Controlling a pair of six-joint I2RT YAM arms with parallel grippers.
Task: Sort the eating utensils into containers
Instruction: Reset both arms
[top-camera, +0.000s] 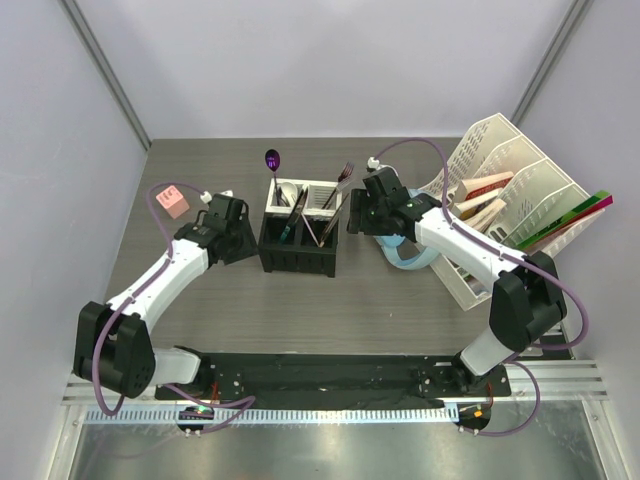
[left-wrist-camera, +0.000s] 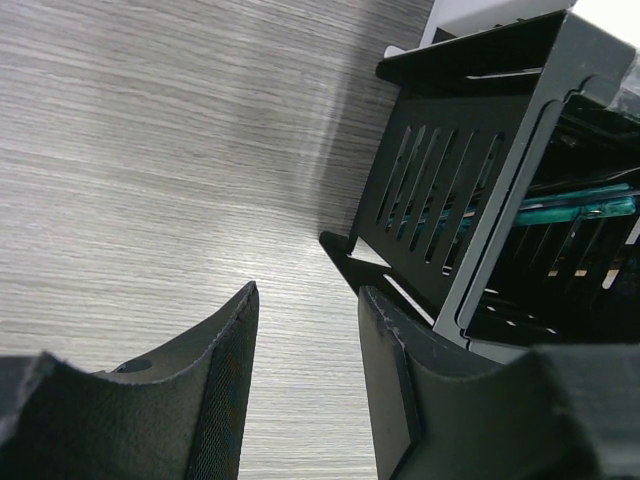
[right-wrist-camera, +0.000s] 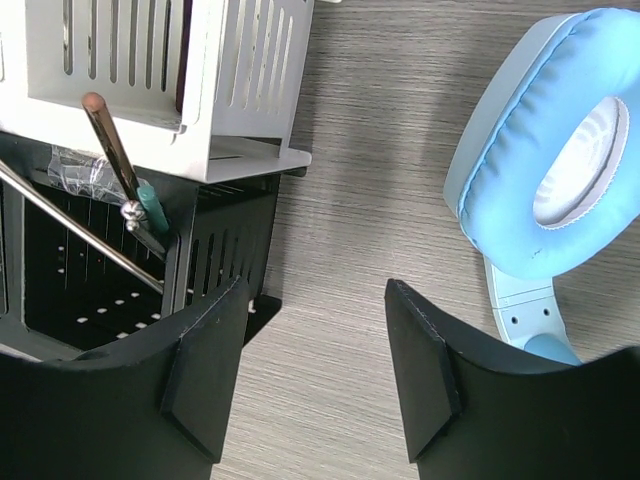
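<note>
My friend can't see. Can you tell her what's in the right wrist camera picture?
The open, empty right pincer hangs over a grey wooden table. On its left is a black and white caddy holding utensils; on its right lies a light blue headphone cup.

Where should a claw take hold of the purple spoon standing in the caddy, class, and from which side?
Probably the slim neck just under the bowl of the purple spoon, coming down from above: it stands bowl-up, clear of the rim, while the caddy walls enclose its lower handle.
</note>
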